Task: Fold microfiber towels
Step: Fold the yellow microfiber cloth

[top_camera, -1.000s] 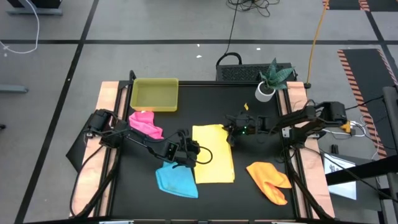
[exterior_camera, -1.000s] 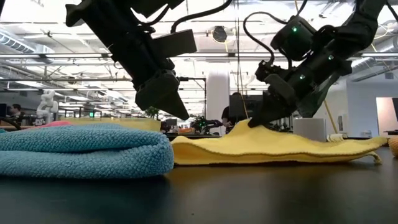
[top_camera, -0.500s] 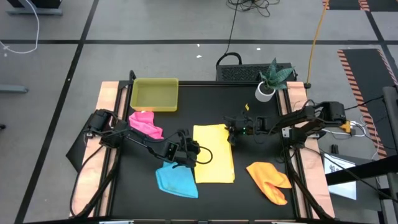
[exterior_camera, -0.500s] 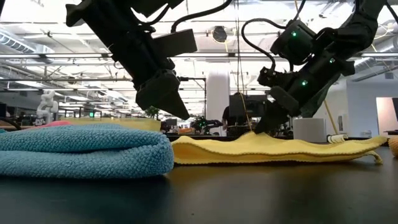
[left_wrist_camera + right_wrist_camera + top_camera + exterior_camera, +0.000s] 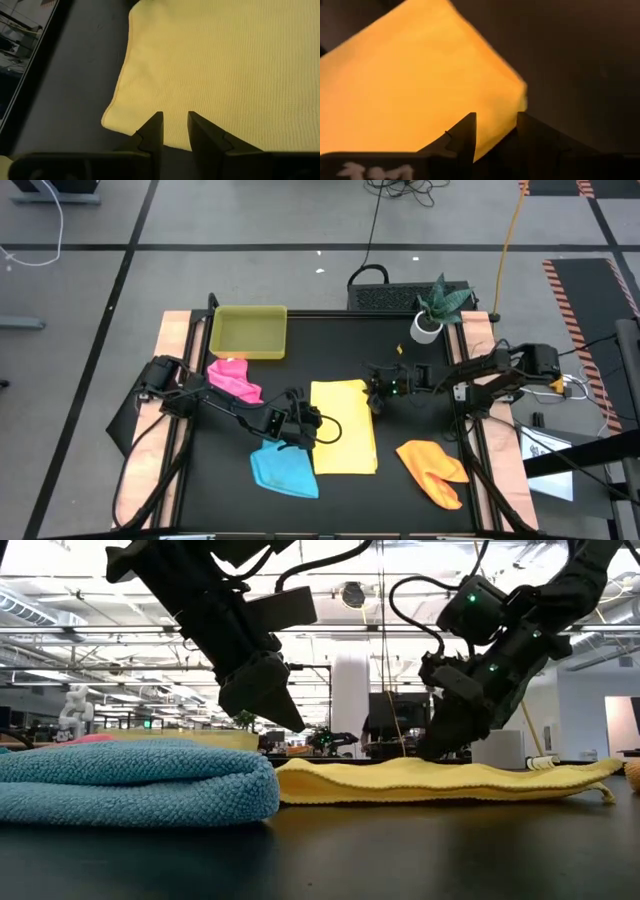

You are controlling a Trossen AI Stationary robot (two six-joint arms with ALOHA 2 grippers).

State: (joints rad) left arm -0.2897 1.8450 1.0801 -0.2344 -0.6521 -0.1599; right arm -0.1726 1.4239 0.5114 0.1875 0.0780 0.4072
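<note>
Four towels lie on the black worktop point(image 5: 400, 490), and only the yellow towel point(image 5: 344, 426) at its middle is being worked. It lies flat and long, running toward the near edge. The right pincer point(image 5: 375, 395) hovers at that towel's far right corner with its fingers parted and nothing between them; the right wrist view shows the corner lying free just ahead of the fingertips. The left pincer point(image 5: 303, 427) hangs over the towel's left edge, its fingers a narrow gap apart, gripping nothing that can be seen; the left wrist view shows a towel corner just past its tips.

A blue towel point(image 5: 285, 470) sits bunched against the yellow one's near left corner, a pink towel point(image 5: 235, 379) lies crumpled by the left edge, and an orange towel point(image 5: 433, 471) rests near the near right corner. A yellow-green tray point(image 5: 248, 332) stands at the far left.

For a clean fold, each pincer should probably take its corner close to the hem, lift only slightly, and carry both corners together so the edges line up.
</note>
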